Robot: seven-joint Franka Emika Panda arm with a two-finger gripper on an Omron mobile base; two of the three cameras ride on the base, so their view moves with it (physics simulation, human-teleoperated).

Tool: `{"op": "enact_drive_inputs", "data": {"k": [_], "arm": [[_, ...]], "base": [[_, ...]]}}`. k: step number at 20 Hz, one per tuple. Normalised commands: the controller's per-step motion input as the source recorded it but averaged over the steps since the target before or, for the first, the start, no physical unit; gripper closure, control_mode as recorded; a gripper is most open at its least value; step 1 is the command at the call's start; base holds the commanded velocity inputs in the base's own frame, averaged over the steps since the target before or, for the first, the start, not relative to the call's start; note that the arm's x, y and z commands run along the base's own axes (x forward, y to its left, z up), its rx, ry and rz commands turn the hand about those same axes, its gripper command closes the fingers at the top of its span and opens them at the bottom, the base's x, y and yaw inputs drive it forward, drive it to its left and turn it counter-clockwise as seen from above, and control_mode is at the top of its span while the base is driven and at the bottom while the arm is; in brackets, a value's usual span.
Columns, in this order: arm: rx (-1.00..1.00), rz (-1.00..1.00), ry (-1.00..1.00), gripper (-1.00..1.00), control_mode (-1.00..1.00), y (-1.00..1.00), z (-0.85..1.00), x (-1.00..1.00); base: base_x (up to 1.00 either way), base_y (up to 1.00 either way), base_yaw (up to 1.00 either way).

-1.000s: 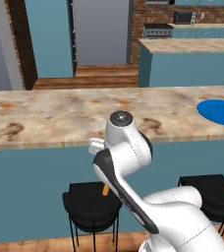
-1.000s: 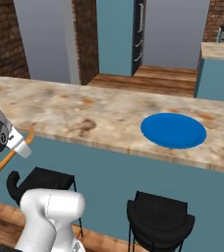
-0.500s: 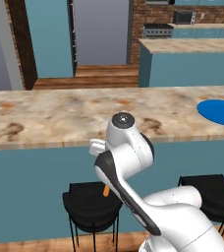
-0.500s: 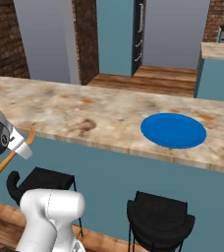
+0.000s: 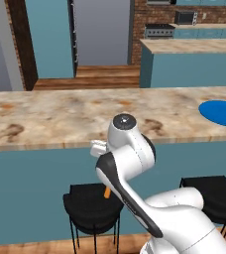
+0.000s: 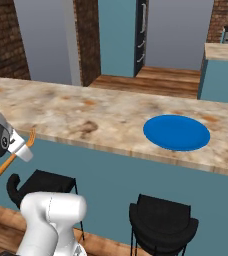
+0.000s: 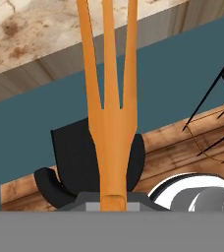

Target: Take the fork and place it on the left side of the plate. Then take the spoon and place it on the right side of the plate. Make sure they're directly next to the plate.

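Note:
My gripper hangs in front of the counter's near face, below its top and well left of the plate, shut on the fork. The orange-yellow fork slants through the jaws, tines up and to the right, handle end down and left. In the hand view the fork runs up the middle with its tines pointing at the counter edge. A short bit of the fork's handle pokes out under the arm. The blue plate lies flat on the counter, at the right edge in the left base view. The spoon is out of view.
The long marble counter has a teal front panel. Black stools stand below it, one right under the hand. A second teal island stands behind, with a wooden floor beyond.

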Motion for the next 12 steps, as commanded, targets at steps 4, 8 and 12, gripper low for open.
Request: {"op": "enact_drive_inputs", "data": {"k": [4,8,12], "arm": [[0.00,0.00,0.00,1.00,-1.00,0.00,0.00,0.00],[0.00,0.00,-0.02,1.00,-1.00,0.00,0.00,-0.07],[0.00,-0.02,-0.07,1.00,-1.00,0.00,0.11,-0.54]], "base": [[0.00,0.00,0.00],[0.00,0.00,0.00],[0.00,0.00,0.00]]}}
